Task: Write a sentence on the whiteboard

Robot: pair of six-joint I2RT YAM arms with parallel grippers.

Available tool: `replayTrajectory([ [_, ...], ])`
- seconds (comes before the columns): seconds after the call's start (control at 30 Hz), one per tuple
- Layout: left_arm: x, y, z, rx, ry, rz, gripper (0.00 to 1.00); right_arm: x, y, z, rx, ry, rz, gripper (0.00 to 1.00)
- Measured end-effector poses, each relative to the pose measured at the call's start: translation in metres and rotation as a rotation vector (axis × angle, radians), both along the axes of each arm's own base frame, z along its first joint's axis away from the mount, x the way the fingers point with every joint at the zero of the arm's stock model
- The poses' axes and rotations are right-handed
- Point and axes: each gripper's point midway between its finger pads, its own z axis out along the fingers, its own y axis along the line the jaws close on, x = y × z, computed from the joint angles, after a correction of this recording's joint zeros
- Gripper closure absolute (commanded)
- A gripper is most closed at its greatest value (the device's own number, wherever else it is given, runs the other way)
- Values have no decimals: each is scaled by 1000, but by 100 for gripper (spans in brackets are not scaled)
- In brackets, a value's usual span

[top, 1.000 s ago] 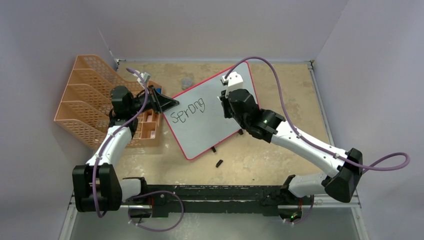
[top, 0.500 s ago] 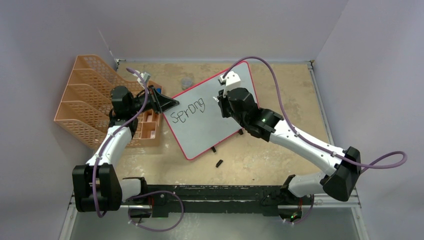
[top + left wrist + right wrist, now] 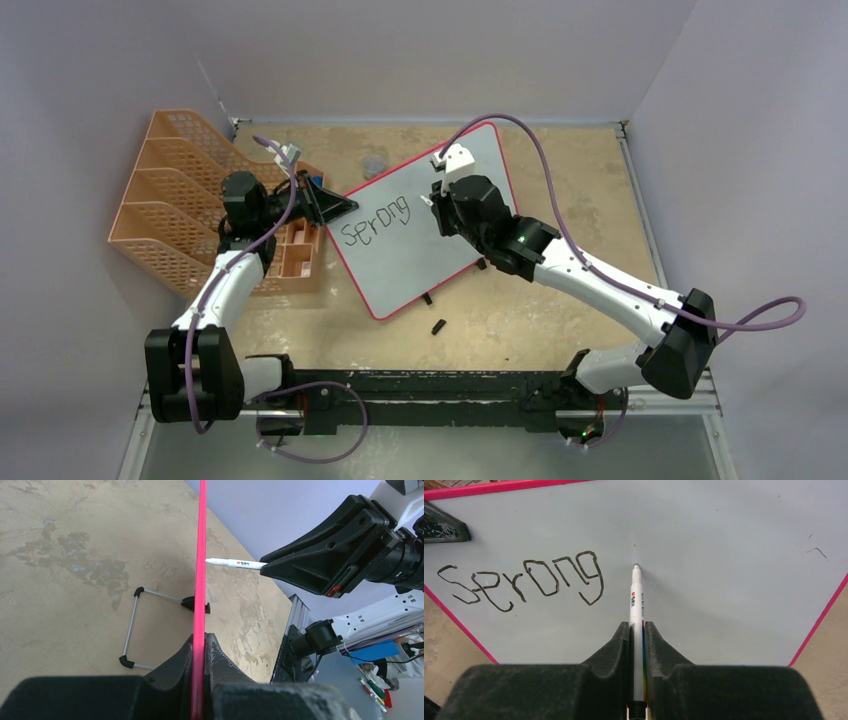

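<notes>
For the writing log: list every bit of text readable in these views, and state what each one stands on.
"Serong" (second letter unclear, may be a "t"): black handwriting on the whiteboard.
Red logo and tiny print on the marker: too small to read in either wrist view.
Nothing else legible in any view.

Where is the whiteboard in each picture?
Top external: the whiteboard sits mid-picture, slanted.
Left wrist: only its red edge, a line up the middle, pinched by the left tool.
Right wrist: its white face fills the picture.
Shared landmark: the white pen held by the right tool.
</notes>
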Motion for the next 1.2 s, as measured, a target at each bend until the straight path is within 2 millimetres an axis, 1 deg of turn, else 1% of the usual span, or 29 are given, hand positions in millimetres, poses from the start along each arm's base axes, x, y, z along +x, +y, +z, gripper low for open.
replayTrajectory([
  [0.3, 1, 0, 0, 1, 0, 0, 100, 1, -1, 0, -4, -4, -7, 100],
  [0.63, 1, 0, 0, 1, 1, 0, 100, 10, -13, 1, -21, -18, -65, 100],
  [1.2, 0, 0, 0, 0, 1, -5, 100, 5, -8, 7, 11, -16, -22, 100],
])
